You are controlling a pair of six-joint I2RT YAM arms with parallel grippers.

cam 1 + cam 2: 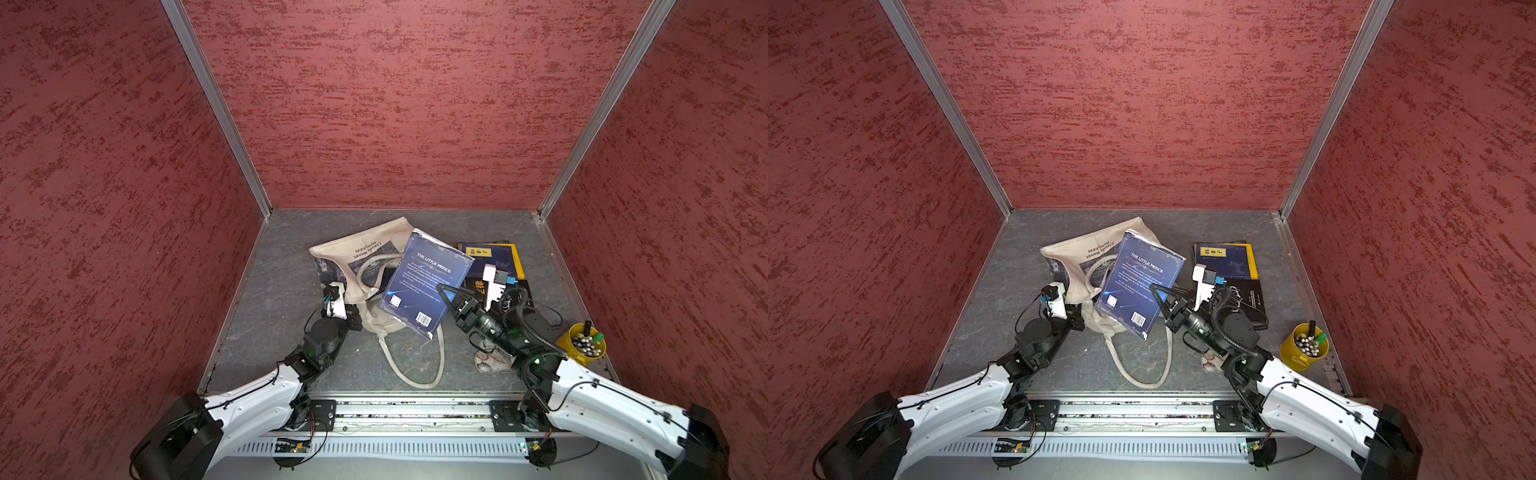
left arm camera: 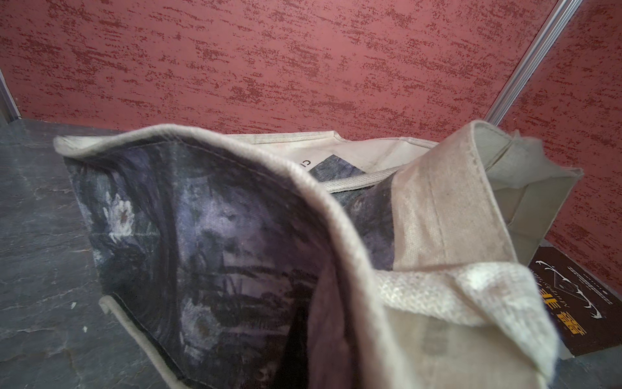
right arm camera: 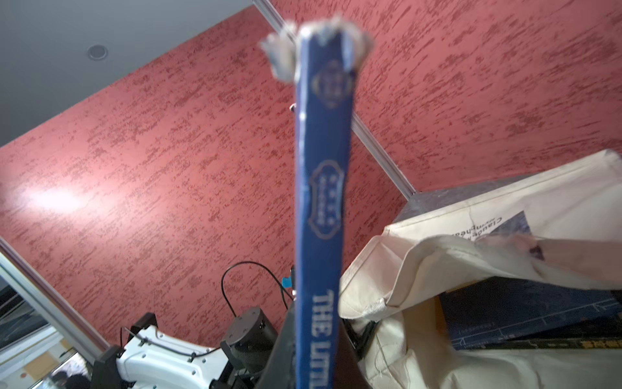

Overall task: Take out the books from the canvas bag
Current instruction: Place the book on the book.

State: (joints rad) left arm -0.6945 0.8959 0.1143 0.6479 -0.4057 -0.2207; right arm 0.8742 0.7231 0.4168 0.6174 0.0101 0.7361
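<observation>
Grey tabletop [image 1: 270, 332] bears canvas bag [image 1: 353, 245], books [image 1: 505, 259], yellow cup [image 1: 568, 353], perhaps a pouch [image 1: 488, 362].

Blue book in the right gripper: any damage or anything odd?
Yes. The blue book, clamped by the right gripper, has frayed, torn corners: white paper tufts at its spine end and ragged white at its near corner. It hangs tilted over the canvas bag.

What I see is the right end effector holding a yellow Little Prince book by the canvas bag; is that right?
Only the colour is wrong: the Little Prince book held by the right end effector is dark blue, as both top views show.
</observation>
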